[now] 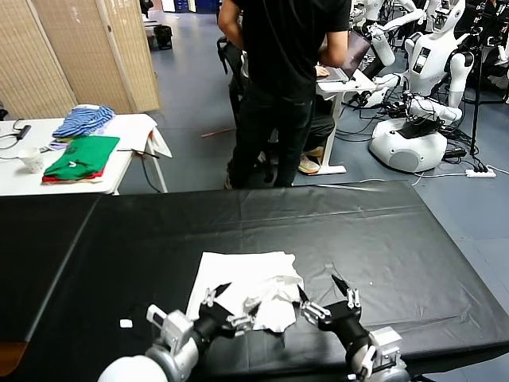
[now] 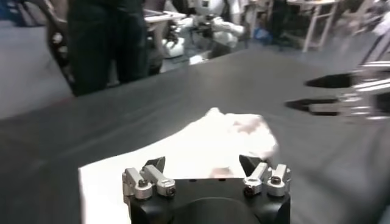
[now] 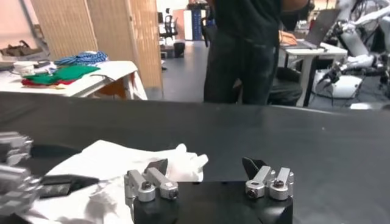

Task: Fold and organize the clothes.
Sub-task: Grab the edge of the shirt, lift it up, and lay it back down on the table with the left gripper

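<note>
Claws first: my left claw (image 1: 225, 305) hangs wide open and empty over the near edge of the white T-shirt (image 1: 246, 288), and my right claw (image 1: 324, 296) hangs just as wide and empty beside the shirt's bunched right side. I see the shirt lying half crumpled on the black table (image 1: 382, 239), near its front edge, between both claws. Beyond the table a person in black (image 1: 280, 87) stands with back turned.
</note>
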You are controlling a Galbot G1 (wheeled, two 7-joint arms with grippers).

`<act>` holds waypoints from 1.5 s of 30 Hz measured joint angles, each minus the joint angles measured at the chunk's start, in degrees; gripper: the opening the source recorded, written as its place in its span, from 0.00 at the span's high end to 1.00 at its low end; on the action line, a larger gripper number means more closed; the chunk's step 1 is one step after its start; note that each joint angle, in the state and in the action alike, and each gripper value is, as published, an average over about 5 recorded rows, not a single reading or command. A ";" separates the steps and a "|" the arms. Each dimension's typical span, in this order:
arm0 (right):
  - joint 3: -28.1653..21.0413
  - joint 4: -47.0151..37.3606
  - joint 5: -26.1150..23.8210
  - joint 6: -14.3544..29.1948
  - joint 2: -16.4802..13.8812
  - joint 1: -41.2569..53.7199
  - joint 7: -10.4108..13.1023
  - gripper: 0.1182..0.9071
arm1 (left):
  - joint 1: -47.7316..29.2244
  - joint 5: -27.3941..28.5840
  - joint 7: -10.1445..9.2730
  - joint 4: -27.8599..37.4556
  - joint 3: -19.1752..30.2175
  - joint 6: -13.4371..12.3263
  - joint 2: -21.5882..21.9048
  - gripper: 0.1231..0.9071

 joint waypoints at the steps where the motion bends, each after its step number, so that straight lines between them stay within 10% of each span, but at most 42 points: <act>1: 0.31 0.16 0.26 -0.08 -0.15 0.00 -0.01 0.00 | 0.30 0.17 0.04 0.01 0.07 -0.35 -0.15 0.00; 17: 2.81 1.55 2.03 -0.73 -0.47 -0.57 0.04 0.00 | -0.73 1.51 -0.35 5.74 1.77 -4.46 -3.12 0.03; 28: 3.35 1.75 1.94 -0.76 0.76 -1.43 0.22 0.00 | -0.97 1.03 0.00 6.24 2.86 -5.00 -3.63 0.65; 45: 2.90 2.00 1.62 -1.01 2.26 -2.36 0.30 0.00 | -1.12 2.24 1.94 6.83 6.79 -5.28 -5.34 0.78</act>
